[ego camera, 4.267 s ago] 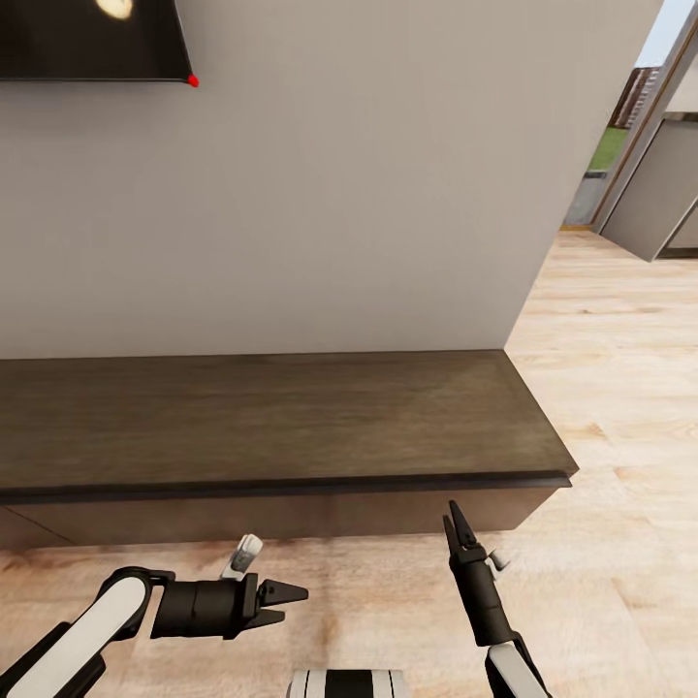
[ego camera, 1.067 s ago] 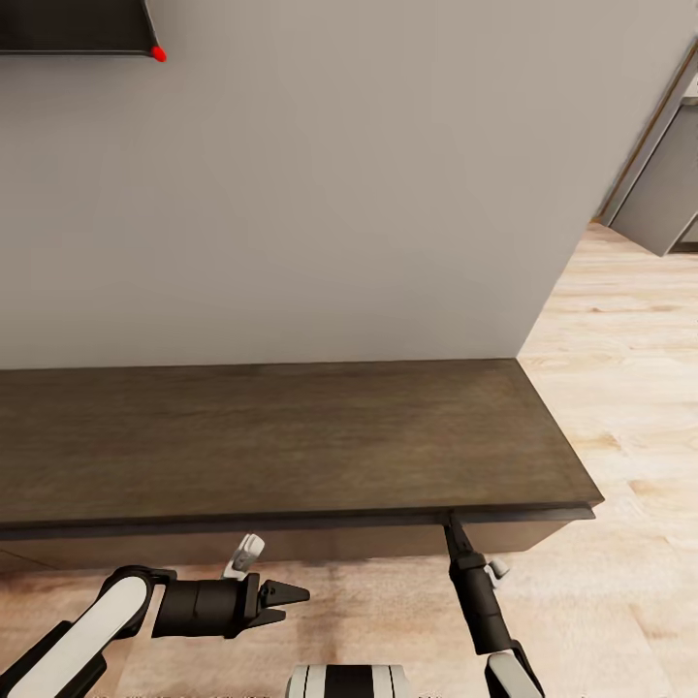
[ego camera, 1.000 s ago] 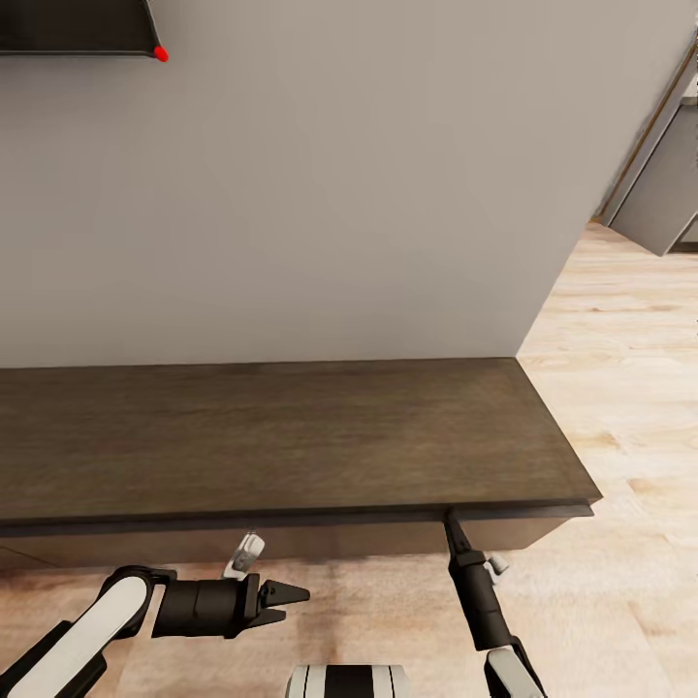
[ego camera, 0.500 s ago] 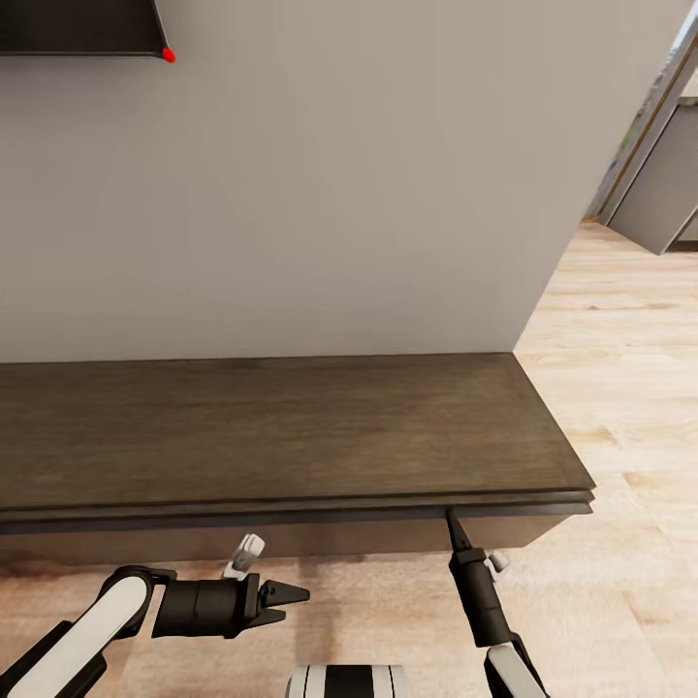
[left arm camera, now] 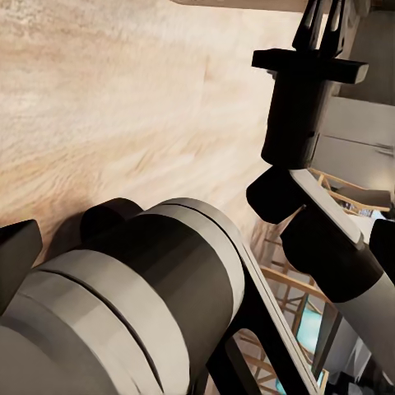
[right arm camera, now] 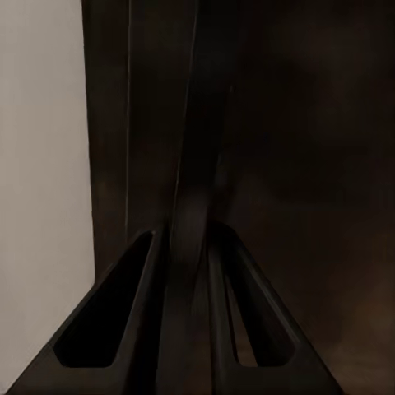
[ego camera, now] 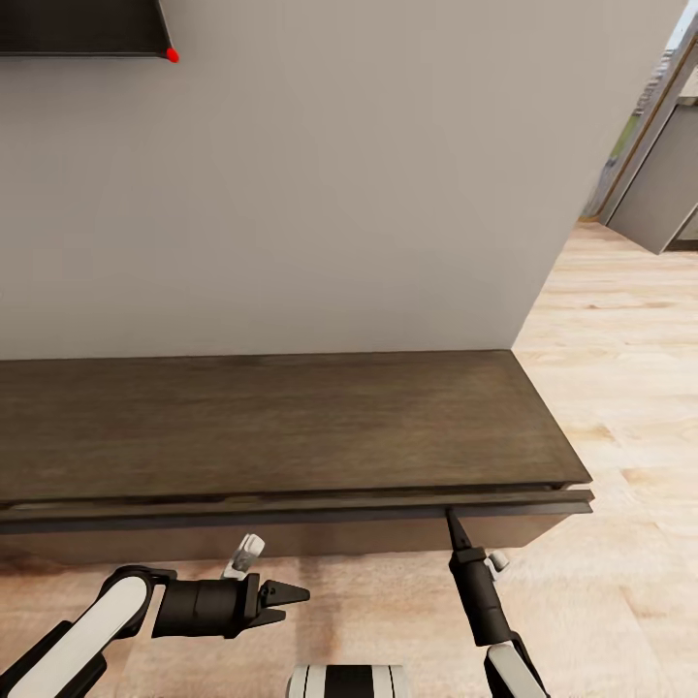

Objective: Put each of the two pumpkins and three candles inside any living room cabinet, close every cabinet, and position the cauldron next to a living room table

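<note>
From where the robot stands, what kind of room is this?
Most likely a living room in a home. A long, low, dark wooden cabinet runs along a plain grey wall, with what looks like a wall-mounted screen above it. The floor is pale wood planks, leading to a doorway on the right.

Even, soft light fills the head view, with only a faint shadow on the floor (ego camera: pixel 388 582) under the cabinet (ego camera: pixel 271 427). The right wrist view is very dim and murky, detail ahead of the fingertips lost.
</note>
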Controlling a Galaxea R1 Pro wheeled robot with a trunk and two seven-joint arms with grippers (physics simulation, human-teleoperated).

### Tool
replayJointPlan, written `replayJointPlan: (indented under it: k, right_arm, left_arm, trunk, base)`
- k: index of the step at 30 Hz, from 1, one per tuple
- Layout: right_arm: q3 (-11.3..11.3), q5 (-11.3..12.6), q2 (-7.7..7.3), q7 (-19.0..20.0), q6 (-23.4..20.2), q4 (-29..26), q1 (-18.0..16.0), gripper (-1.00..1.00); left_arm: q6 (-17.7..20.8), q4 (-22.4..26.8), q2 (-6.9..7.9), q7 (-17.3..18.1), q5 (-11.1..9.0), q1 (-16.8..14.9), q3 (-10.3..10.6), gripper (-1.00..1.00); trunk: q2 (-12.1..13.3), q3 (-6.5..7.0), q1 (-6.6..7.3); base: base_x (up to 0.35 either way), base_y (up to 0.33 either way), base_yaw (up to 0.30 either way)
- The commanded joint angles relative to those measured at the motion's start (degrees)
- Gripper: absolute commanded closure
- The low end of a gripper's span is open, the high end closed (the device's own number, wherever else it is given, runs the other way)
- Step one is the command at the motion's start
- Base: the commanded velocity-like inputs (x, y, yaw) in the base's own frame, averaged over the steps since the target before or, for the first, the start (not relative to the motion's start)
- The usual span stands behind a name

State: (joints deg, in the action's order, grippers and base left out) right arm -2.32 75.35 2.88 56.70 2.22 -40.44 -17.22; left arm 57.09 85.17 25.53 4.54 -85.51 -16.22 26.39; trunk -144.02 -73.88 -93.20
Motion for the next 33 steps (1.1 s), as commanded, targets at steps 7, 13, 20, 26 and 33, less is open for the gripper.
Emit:
replayJointPlan:
  k: [7,13,20,26,33]
  right_arm:
    - [-0.05,0.06,0.02,0.08,0.07,1.14,-0.01,1.0]
    - [-0.05,0.06,0.02,0.08,0.07,1.13,-0.01,1.0]
    - [-0.05,0.04,0.02,0.08,0.07,1.0,-0.01,1.0]
    - [-0.05,0.05,0.02,0.08,0.07,1.02,-0.01,1.0]
    - [-0.05,0.06,0.02,0.08,0.07,1.0,-0.01,1.0]
  left_arm:
    - [0.04,-0.01,0.04,0.47,0.42,-0.04,0.07,-1.0]
    - [0.04,-0.01,0.04,0.47,0.42,-0.04,0.07,-1.0]
    - [0.04,-0.01,0.04,0.47,0.39,-0.04,0.07,-1.0]
    - [0.04,-0.01,0.04,0.47,0.37,-0.04,0.07,-1.0]
    - [0.04,-0.01,0.04,0.47,0.41,-0.04,0.07,-1.0]
  trunk:
    - [-0.01,-0.05,0.01]
    - [-0.01,-0.05,0.01]
    - [-0.01,-0.05,0.01]
    - [-0.01,-0.05,0.01]
    - [-0.01,-0.05,0.01]
  base:
    - [-0.052,0.0,0.0]
    - [-0.22,0.0,0.0]
    - [-0.219,0.0,0.0]
    - [-0.176,0.0,0.0]
    - [-0.173,0.0,0.0]
